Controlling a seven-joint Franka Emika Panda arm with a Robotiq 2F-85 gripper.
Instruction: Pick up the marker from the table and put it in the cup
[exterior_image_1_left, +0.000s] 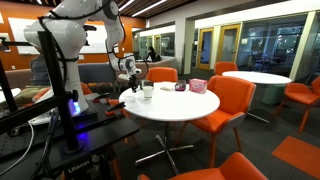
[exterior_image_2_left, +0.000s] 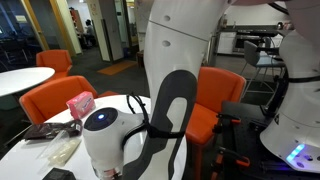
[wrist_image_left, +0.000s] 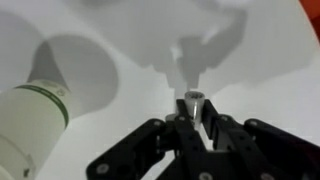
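The marker (wrist_image_left: 193, 101), its grey end facing the wrist camera, is pinched in my gripper (wrist_image_left: 193, 120) over the white table (exterior_image_1_left: 175, 108); the pale, green-banded cup (wrist_image_left: 30, 125) stands nearby.

Wrist view: tabletop (wrist_image_left: 90, 40) is appearing as smooth, matt white laminate; gripper (wrist_image_left: 195, 112) is showing matt black plastic; marker (wrist_image_left: 193, 99) end is glinting grey, poss. metal; cup (wrist_image_left: 35, 120) wall is reading smooth, semi-matt. In an exterior view, arm shell (exterior_image_2_left: 175, 40) is shining as glossy white plastic; in an exterior view, chairs (exterior_image_1_left: 232, 95) are showing orange upholstery, prob. cloth.
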